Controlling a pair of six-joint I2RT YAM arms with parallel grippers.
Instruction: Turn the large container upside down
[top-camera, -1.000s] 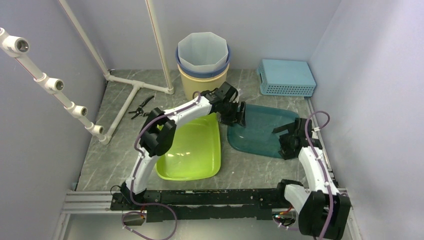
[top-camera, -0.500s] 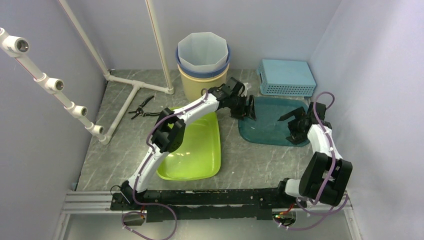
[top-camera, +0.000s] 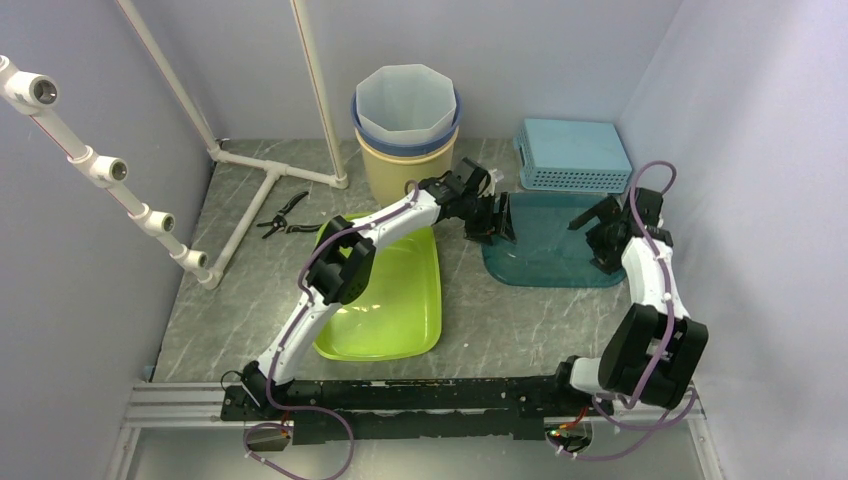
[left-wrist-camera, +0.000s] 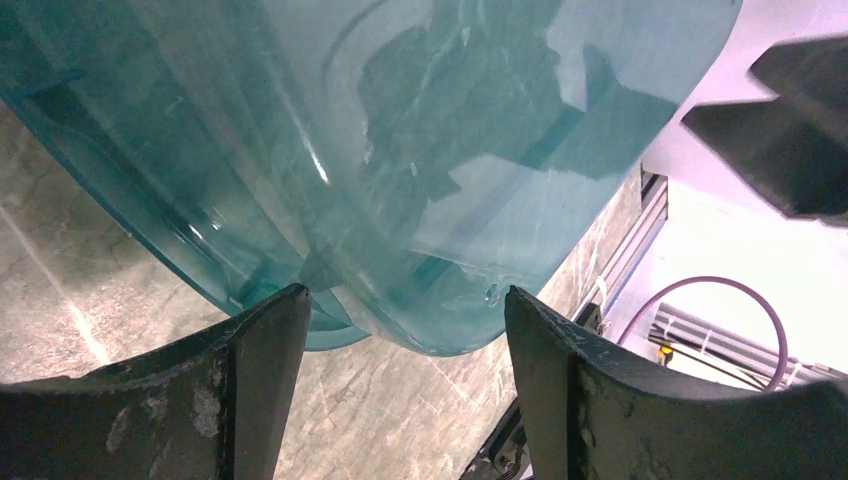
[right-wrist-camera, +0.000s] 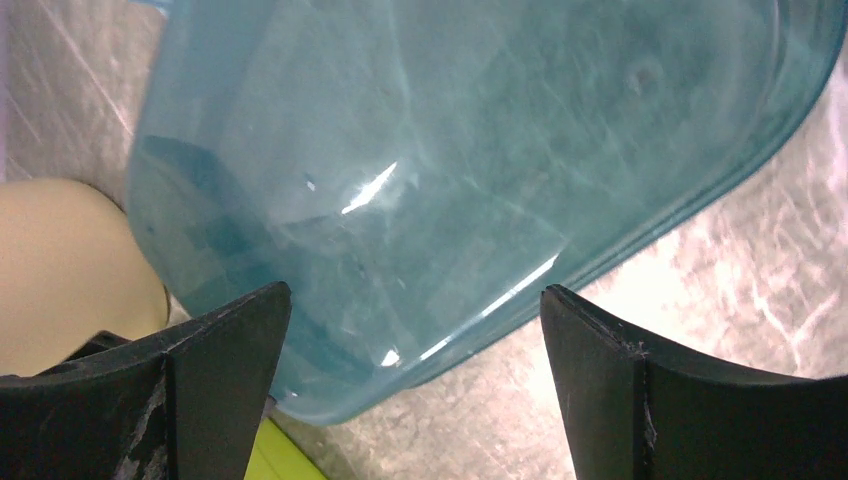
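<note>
Camera up top first: large teal container (top-camera: 545, 250) is seen at the back right of the table (top-camera: 520, 325). It's bracketed by the left gripper (top-camera: 497, 222) at its left edge and the right gripper (top-camera: 598, 232) at its right, presumably so it can be tipped from both sides.

Left wrist: fingers (left-wrist-camera: 250, 380) are spread, the container's rounded corner dipping between them, nothing pinched.

Right wrist: fingers (right-wrist-camera: 200, 390) are splayed wide too, container just ahead. Whether it's flipped yet can't be told.

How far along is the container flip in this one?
Done: both arms are at the teal container, left gripper at its left edge, right gripper at its right. In hand: both jaws open, nothing gripped. Left: the flip itself; I cannot tell if it is already inverted.
</note>
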